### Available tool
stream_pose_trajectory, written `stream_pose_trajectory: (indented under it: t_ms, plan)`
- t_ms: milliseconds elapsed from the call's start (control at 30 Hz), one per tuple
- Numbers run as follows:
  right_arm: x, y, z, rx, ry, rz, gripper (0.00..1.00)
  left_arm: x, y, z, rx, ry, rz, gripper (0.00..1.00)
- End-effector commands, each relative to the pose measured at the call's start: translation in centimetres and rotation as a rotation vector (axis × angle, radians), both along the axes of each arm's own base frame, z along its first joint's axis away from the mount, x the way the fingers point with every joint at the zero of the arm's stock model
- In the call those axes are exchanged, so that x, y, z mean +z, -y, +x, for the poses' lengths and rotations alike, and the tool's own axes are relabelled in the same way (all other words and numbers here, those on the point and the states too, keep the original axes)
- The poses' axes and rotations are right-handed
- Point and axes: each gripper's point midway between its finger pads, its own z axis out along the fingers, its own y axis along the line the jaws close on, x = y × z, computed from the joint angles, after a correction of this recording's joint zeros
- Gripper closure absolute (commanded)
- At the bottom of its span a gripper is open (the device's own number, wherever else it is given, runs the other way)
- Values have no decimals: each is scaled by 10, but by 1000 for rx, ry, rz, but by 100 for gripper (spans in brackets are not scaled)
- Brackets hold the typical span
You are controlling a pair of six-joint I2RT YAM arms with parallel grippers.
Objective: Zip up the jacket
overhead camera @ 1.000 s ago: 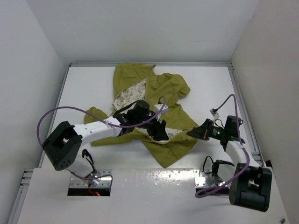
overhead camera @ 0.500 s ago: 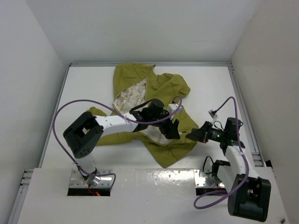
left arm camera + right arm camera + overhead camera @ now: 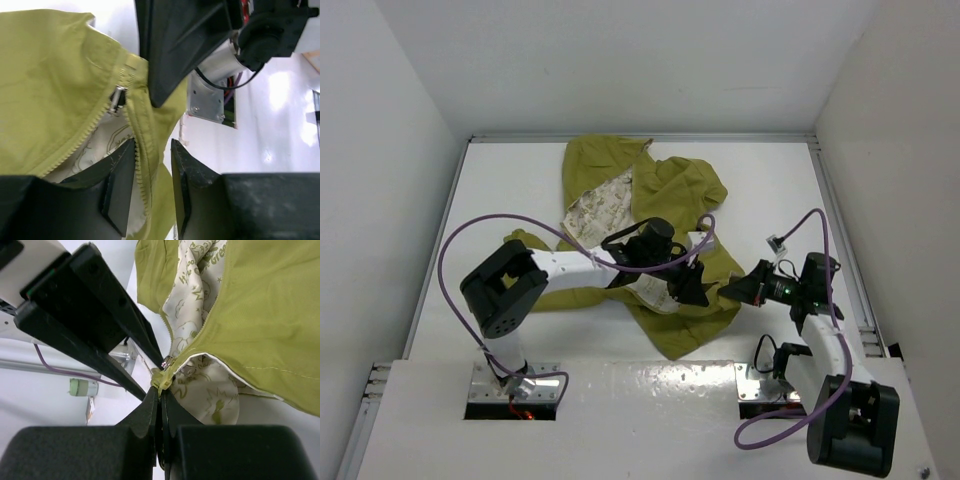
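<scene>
The olive-green jacket (image 3: 670,200) lies crumpled and open mid-table, its cream printed lining (image 3: 600,205) showing. My right gripper (image 3: 728,288) is shut on the jacket's zipper bottom end at its right hem; the wrist view shows the pinched olive tab (image 3: 161,380) with the metal zipper slider (image 3: 167,361) just above my right gripper (image 3: 160,390). My left gripper (image 3: 688,290) reaches across the jacket, close to the right one. In its wrist view my left gripper (image 3: 153,145) is open and straddles the zipper edge (image 3: 142,150), a little below the slider (image 3: 116,100).
White walls enclose the table on the left, back and right. A metal rail (image 3: 840,230) runs along the right edge. Purple cables (image 3: 455,250) loop above both arms. The right gripper's black body (image 3: 170,45) fills the top of the left wrist view.
My left arm has swung right and forward along the jacket, bringing its gripper close to the right gripper. The right gripper has hardly moved and keeps its hold.
</scene>
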Motion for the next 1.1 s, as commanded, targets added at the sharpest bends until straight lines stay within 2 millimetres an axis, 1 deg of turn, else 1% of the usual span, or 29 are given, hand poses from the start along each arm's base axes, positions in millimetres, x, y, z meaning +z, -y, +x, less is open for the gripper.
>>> stream_pose_trajectory:
  t_ms: [0,33,67,100,133,167,200,300,333,367,400,433,467,533,567,600,633,700,767,800,833,900,933,1000,1067]
  plan:
    - [9,-1,1,15,62,8,99,25,7,-20,-83,26,-86,63]
    - [9,-1,2,12,61,10,99,25,7,-21,-83,26,-86,65]
    - [12,-1,3,9,67,15,99,25,7,-21,-83,26,-86,73]
    - [13,-2,2,15,69,20,97,25,7,-21,-83,26,-86,78]
    - [14,-2,2,15,64,24,95,24,7,-19,-75,29,-83,85]
    - [14,-2,1,18,61,29,91,24,8,-17,-67,32,-81,89]
    - [15,-3,-1,30,60,34,81,24,8,-17,-67,32,-81,92]
    - [16,-4,-3,34,24,46,61,18,6,-15,-56,51,-60,98]
    - [16,-4,-3,33,10,53,58,17,6,-12,-49,65,-58,99]
    - [15,-3,-1,25,-21,60,56,12,5,-15,-52,66,-37,99]
    - [14,-3,-1,24,-34,65,56,15,4,-16,-56,79,-38,100]
    - [15,-3,0,19,-77,83,55,10,2,-14,-56,104,-31,100]
    - [14,-4,1,18,-91,89,55,12,3,-16,-58,120,-30,100]
    - [13,-3,4,5,-139,110,55,6,-1,-21,-74,151,-15,100]
    - [13,-2,6,-2,-132,110,55,7,-2,-20,-72,166,-11,100]
    - [12,-3,6,-9,-173,128,55,5,-4,-27,-90,174,-5,100]
    - [9,-2,7,-20,-186,130,55,5,-4,-24,-88,195,-3,100]
    - [8,-2,10,-31,-202,140,55,3,-6,-31,-114,238,8,100]
    - [9,-2,11,-32,-213,149,59,-3,-9,-27,-106,272,34,100]
    - [9,-2,12,-30,-214,150,61,1,-8,-29,-109,293,27,100]
    - [8,-2,11,-29,-215,150,65,-1,-9,-27,-106,303,37,100]
    - [9,-3,9,-14,-209,152,66,-2,-9,-22,-80,316,51,100]
    - [8,-4,5,3,-213,153,69,-2,-9,-22,-79,316,51,100]
    - [7,-5,1,23,-214,142,69,0,-10,-16,-51,335,57,100]
    - [4,-7,-9,46,-255,145,69,0,-10,-14,-47,347,60,100]
